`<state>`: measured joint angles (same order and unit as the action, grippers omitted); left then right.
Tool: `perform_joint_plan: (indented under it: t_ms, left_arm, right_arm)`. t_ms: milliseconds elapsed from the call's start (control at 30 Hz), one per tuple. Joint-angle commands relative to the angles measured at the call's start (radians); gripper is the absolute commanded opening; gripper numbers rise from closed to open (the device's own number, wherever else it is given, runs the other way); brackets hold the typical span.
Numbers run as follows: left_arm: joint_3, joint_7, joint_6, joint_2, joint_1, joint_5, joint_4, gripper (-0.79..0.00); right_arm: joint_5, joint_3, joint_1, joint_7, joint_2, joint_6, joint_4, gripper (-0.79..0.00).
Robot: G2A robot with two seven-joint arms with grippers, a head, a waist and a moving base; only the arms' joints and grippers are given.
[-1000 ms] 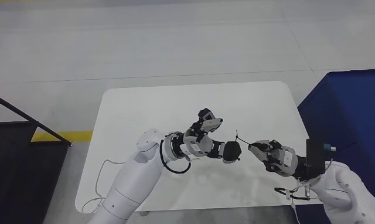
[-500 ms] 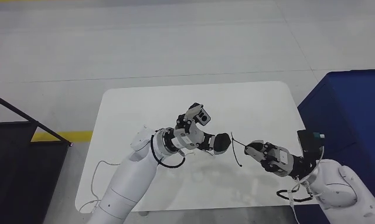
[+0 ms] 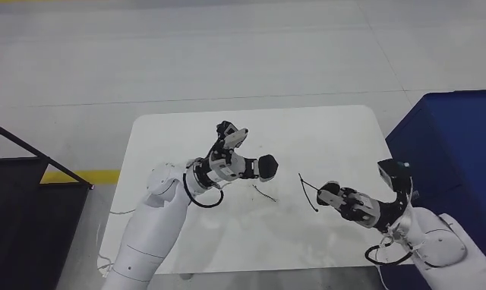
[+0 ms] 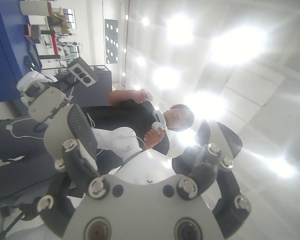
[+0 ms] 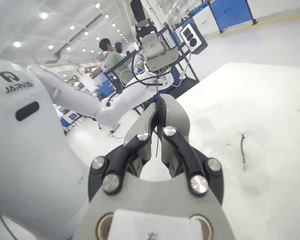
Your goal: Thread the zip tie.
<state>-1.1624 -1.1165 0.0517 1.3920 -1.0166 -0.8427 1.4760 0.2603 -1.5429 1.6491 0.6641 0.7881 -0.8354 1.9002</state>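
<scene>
- My right gripper (image 3: pixel 327 191) holds the zip tie (image 3: pixel 307 191) over the near right part of the table (image 3: pixel 175 138).
- The fingers of this gripper are pressed together on the tie and pinch the thin black band between them.
- In the top view the long axis of the tie runs slanted, from the far side to the near side. The free part sticks out of the gripper toward the left arm's side.
- The tie looks bent, not straight. I cannot tell which end is the head.
- In the right wrist view the band runs along the narrow slit between the two fingers.
- My left gripper (image 4: pixel 150 131) has its fingers spread wide, with nothing between them. It points up to the ceiling lights and it is over the middle of the table, well apart from the tie.
- A short dark strip (image 3: pixel 263 193) lies flat on the table between the two grippers and touches neither of them.
- A blue cabinet (image 3: pixel 448 138) stands just beside the right edge of the table.
- A black rack (image 3: pixel 38 214) stands on the floor at the left side.
</scene>
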Motion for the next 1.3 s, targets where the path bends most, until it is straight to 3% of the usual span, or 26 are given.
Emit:
perform_joint_plan:
  t_ms: [0,100,433,533,700,933,1133,1267]
  left_arm:
    - [0.008,-0.018,-0.013,-0.005,0.004,0.067,-0.006,0.0]
    - [0.01,-0.019,-0.015,-0.005,0.005,0.077,-0.007,0.0]
    - [0.01,-0.019,-0.015,-0.005,0.005,0.077,-0.007,0.0]
    - [0.013,0.009,-0.017,-0.008,-0.001,0.116,0.008,0.0]
    - [0.004,0.032,-0.031,-0.014,0.002,0.146,-0.019,0.0]
    - [0.015,0.01,0.005,-0.019,0.003,0.155,-0.043,0.0]
    - [0.015,0.01,0.005,-0.019,0.003,0.155,-0.043,0.0]
    - [0.046,0.081,0.096,-0.018,-0.024,0.157,0.01,0.0]
  right_arm:
    - [0.228,0.014,-0.021,0.153,-0.01,0.088,-0.007,-0.785]
    - [0.41,0.023,-0.053,0.311,-0.019,0.189,-0.027,-0.785]
    - [0.408,0.027,-0.051,0.304,-0.018,0.206,-0.026,-0.785]
    - [0.496,0.041,-0.055,0.334,-0.019,0.372,-0.013,-0.785]
    - [0.733,0.01,-0.109,0.508,-0.029,0.748,-0.051,-0.785]
    - [0.886,0.007,-0.162,0.589,-0.03,1.025,-0.099,-0.785]
    - [0.896,0.008,-0.175,0.583,-0.028,1.041,-0.109,-0.785]
    - [0.922,0.027,-0.182,0.521,-0.019,1.035,-0.104,-0.785]
